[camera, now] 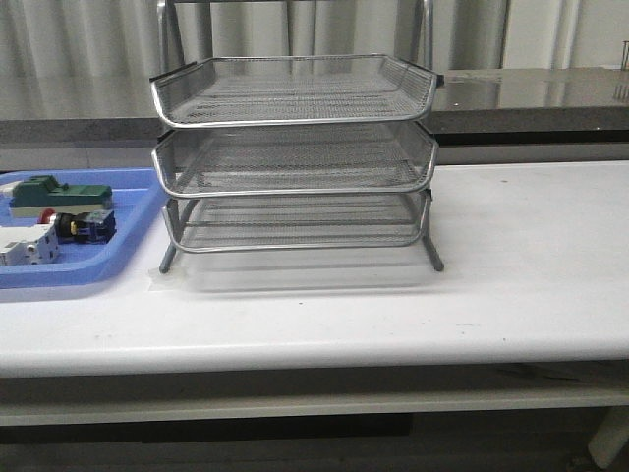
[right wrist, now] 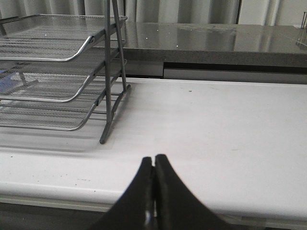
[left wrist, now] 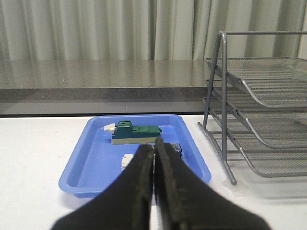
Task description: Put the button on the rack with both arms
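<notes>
Blue tray (camera: 128,211) with one button (camera: 71,225), one three-tier rack (camera: 295,157); both hands (left wrist: 154,153) (right wrist: 154,160) closed, empty.

I see the button (camera: 77,225) lying on its side in the blue tray (camera: 138,211), near the tray's right edge, its red cap toward the tray's left and its blue-black block toward the right. The rack (camera: 295,157) stands upright on the white table (camera: 511,256), just beside the tray's right edge, toward the table's back edge. Its three silver mesh tiers are stacked, open fronts toward me, all bare.
</notes>
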Available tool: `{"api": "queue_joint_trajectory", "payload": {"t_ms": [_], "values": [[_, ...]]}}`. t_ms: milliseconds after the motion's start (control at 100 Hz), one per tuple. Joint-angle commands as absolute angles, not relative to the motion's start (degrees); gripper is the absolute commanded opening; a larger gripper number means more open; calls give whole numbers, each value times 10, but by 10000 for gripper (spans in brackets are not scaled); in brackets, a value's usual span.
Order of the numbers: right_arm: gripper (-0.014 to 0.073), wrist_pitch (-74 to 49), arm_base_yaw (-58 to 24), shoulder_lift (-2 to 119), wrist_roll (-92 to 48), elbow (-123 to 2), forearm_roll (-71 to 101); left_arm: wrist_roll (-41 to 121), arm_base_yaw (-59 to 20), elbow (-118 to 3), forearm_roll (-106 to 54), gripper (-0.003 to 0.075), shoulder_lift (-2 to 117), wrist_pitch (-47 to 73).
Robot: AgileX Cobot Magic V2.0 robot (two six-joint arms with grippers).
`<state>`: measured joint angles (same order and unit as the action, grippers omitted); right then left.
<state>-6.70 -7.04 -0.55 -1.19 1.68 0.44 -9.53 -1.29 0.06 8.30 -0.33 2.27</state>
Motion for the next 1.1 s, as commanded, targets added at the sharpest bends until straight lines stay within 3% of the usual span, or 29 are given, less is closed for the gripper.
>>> {"api": "queue_joint_trajectory", "payload": {"t_ms": [0,790,1090], "values": [[-66,-18,-66,-15,-14,6,0,-101,-13,28,79,4,-22,-21],[-66,16,-66,-15,-14,6,0,-101,-13,28,79,4,-22,-21],[-66,124,-66,-14,-14,-9,7,-101,-13,28,79,4,-22,-21]]}}
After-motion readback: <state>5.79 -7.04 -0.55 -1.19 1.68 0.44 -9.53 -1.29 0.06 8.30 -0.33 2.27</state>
